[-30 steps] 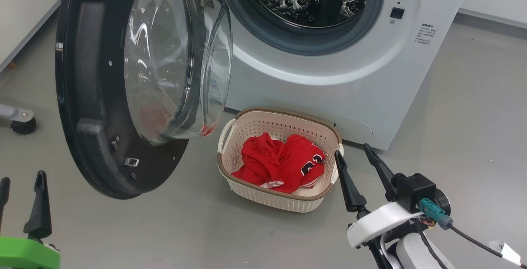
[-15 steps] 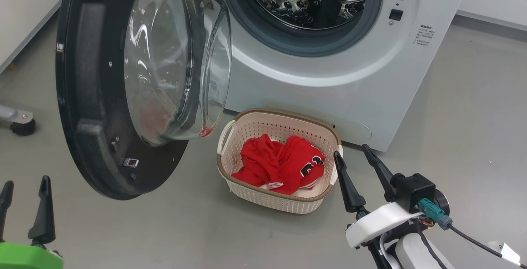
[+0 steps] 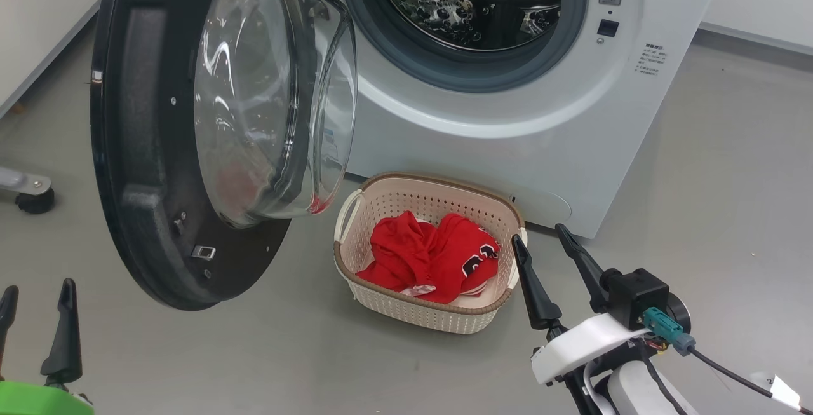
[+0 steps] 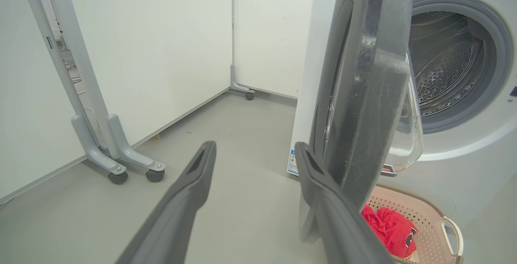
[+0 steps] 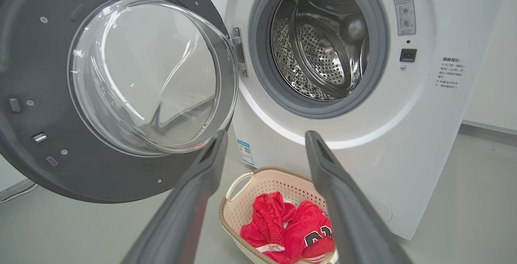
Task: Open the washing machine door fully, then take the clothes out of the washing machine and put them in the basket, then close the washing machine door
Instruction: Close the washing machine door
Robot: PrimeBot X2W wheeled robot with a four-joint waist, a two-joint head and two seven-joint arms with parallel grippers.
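The washing machine [image 3: 508,148] stands with its steel drum [image 5: 323,45] showing no clothes inside. The washing machine door [image 3: 146,148] is swung out to the left, its glass bowl [image 3: 273,97] facing right. In the left wrist view the door [image 4: 371,94] appears edge-on. The basket [image 3: 438,181] sits on the floor before the machine and holds the red clothes [image 3: 432,256]. My right gripper [image 3: 538,235] hangs open and empty just right of the basket. Low at the left, my left gripper [image 3: 38,286] is open and empty, below the door's outer edge.
White partition panels on wheeled grey feet [image 4: 117,167] line the left side, and one caster [image 3: 35,199] sits left of the door. Grey floor [image 3: 730,180] stretches to the right of the machine. A cable [image 3: 730,370] trails from my right wrist.
The whole picture has shifted slightly downward as the camera moved. My left gripper sits a little lower in the view. Nothing was taken hold of or let go.
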